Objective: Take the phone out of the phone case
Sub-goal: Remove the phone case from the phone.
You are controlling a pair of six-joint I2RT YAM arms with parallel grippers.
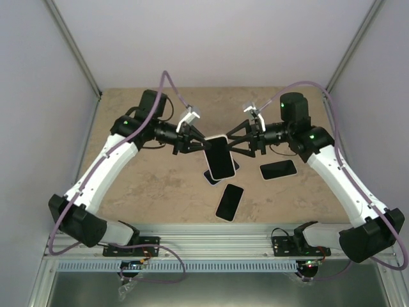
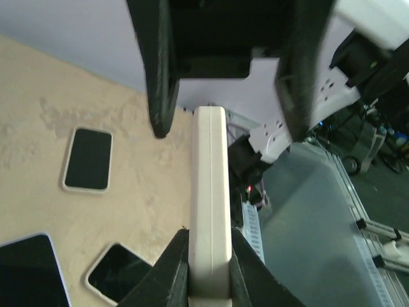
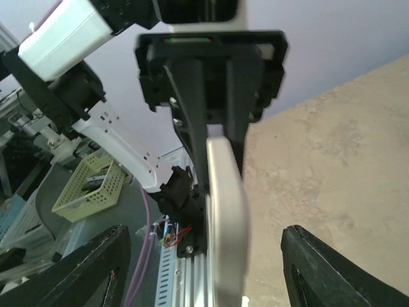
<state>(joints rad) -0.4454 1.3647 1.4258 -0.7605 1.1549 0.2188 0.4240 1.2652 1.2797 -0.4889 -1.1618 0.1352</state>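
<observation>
A phone in its cream phone case (image 1: 220, 157) hangs above the table's middle, dark screen facing up toward the top camera. My left gripper (image 1: 195, 142) is shut on its left end. In the left wrist view the case (image 2: 211, 192) shows edge-on, pinched between the two fingers of the left gripper (image 2: 209, 272). My right gripper (image 1: 239, 144) is open at the phone's right end. In the right wrist view the case edge (image 3: 227, 211) stands between the wide-apart fingers (image 3: 83, 272), touching neither, with the right gripper (image 3: 217, 272) open around it.
Three more phones lie on the tan tabletop: one near the front (image 1: 230, 201), one at the right (image 1: 278, 169), and one partly hidden under the held phone (image 1: 211, 175). Grey walls enclose the table. A metal rail (image 1: 217, 246) runs along the near edge.
</observation>
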